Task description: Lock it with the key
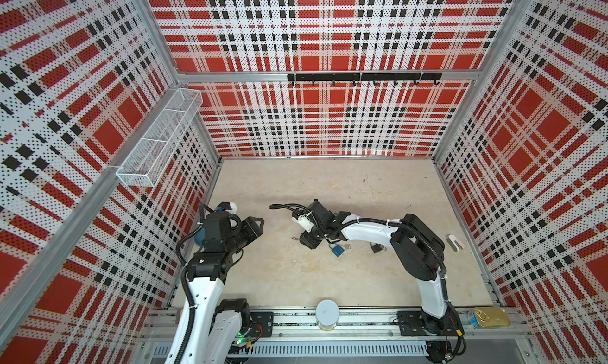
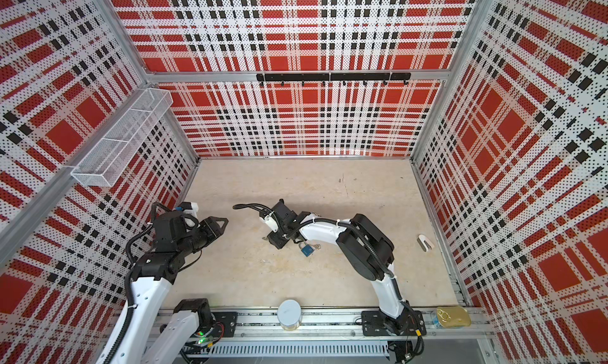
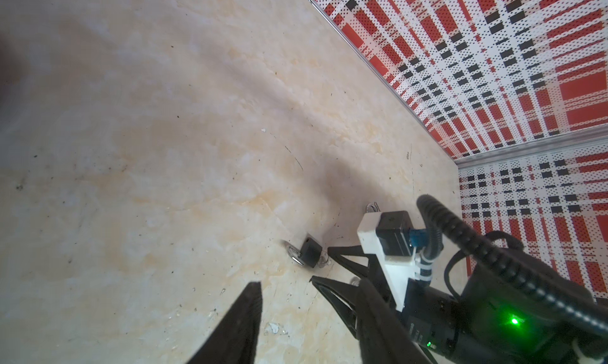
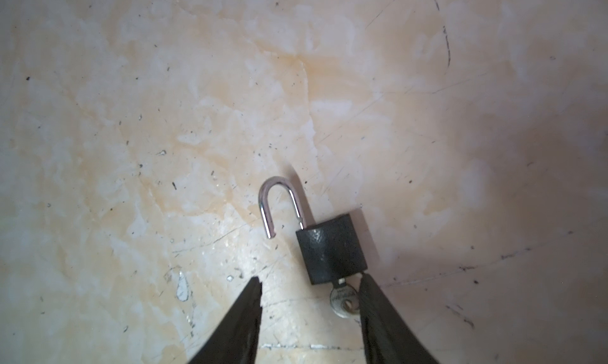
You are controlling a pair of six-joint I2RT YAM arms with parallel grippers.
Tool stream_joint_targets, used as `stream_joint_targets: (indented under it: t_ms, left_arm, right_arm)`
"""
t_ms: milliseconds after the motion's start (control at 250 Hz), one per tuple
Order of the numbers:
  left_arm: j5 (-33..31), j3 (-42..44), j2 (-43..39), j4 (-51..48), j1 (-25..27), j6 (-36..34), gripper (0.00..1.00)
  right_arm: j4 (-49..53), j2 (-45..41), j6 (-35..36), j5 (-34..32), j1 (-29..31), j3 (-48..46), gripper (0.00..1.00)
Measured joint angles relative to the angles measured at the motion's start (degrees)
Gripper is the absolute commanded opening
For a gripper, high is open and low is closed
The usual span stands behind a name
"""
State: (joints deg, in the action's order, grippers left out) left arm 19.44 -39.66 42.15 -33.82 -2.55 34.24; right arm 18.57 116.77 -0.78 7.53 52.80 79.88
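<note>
Though the key point(image 4: 343, 298) already sits in the black padlock point(image 4: 330, 252), its shackle point(image 4: 279, 201) stands raised and swung aside: unlocked. Padlock flat on tabletop point(image 4: 164, 115), mid-scene, key end between the right gripper point(image 4: 311, 278) fingers, which are parted, gripping nothing. Left gripper point(image 1: 260, 226) off to the left, well apart, fingers apart, empty. Remaining, likely: swing shackle in, press home, turn key

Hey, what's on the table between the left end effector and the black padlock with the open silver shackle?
Only bare beige tabletop separates the left end effector from the black padlock, as a top view shows.
</note>
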Motion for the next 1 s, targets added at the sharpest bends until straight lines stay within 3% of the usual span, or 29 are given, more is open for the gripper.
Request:
stream_joint_targets:
  t_ms: [1000]
  left_arm:
    - [1.4,-0.15,2.43,0.44,-0.15,-1.31,0.5]
  right_arm:
    - [-0.55,4.37,4.52,-3.39,0.17,1.77,0.46]
